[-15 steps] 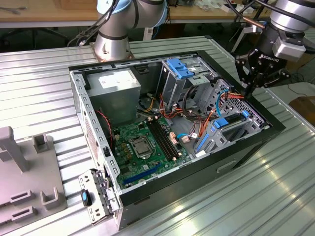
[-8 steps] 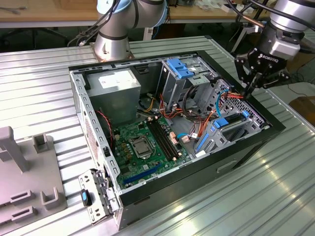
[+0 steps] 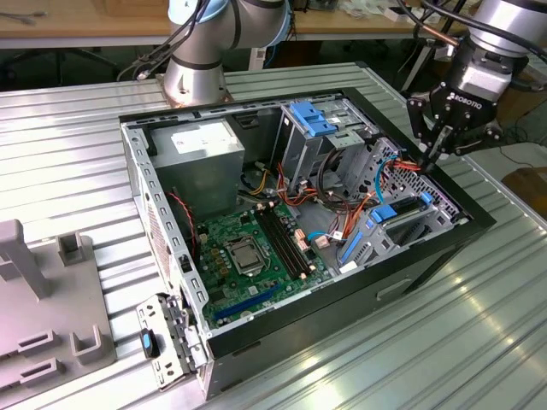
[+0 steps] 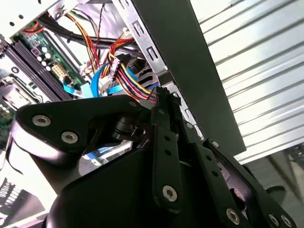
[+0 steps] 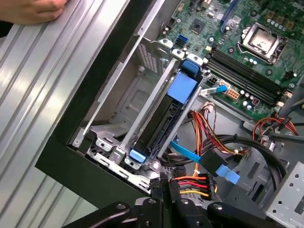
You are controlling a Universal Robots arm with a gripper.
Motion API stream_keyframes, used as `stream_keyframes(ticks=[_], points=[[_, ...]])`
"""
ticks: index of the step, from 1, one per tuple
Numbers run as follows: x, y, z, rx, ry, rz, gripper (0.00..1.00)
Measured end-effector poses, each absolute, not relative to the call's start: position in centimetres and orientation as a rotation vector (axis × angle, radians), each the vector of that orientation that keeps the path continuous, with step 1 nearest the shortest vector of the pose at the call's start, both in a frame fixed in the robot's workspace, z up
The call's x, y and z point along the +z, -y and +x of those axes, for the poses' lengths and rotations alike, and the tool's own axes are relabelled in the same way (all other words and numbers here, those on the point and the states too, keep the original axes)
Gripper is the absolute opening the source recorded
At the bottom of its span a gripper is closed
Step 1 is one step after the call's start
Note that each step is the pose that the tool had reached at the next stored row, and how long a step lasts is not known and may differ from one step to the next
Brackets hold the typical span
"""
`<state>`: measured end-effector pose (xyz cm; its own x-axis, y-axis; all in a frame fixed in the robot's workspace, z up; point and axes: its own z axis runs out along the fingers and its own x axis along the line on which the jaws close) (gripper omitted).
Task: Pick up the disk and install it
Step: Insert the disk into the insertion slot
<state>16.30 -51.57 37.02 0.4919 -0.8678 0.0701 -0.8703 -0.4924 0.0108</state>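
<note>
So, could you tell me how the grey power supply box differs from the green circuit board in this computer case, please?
The power supply box is plain grey metal with a white label; the circuit board is green and crowded with parts. The box stands tall in a corner, while the board lies flat on the case's floor. Both sit inside the open computer case.

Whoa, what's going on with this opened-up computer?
A robot arm's gripper hangs over one corner of the open computer case, pinching a cable plug with red, yellow and black wires. The disk, in its blue frame, stands on edge in the metal bay right beside it. A person's hand lies on the ribbed table nearby.
</note>
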Motion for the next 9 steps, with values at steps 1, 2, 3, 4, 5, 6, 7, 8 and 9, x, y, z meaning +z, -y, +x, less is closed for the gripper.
stream_keyframes(ticks=[1,2,3,4,5,6,7,8,9], points=[[37.01,51.57,16.30,0.085,1.580,2.662,0.16],[37.01,51.57,16.30,0.083,1.612,2.642,0.16],[37.00,51.57,16.30,0.083,1.637,2.626,0.16],[36.99,51.57,16.30,0.082,1.657,2.612,0.16],[36.99,51.57,16.30,0.081,1.693,2.588,0.16],[36.98,51.57,16.30,0.080,1.714,2.574,0.16],[36.98,51.57,16.30,0.080,1.734,2.560,0.16],[36.97,51.57,16.30,0.079,1.760,2.542,0.16],[36.96,51.57,16.30,0.078,1.782,2.525,0.16]])
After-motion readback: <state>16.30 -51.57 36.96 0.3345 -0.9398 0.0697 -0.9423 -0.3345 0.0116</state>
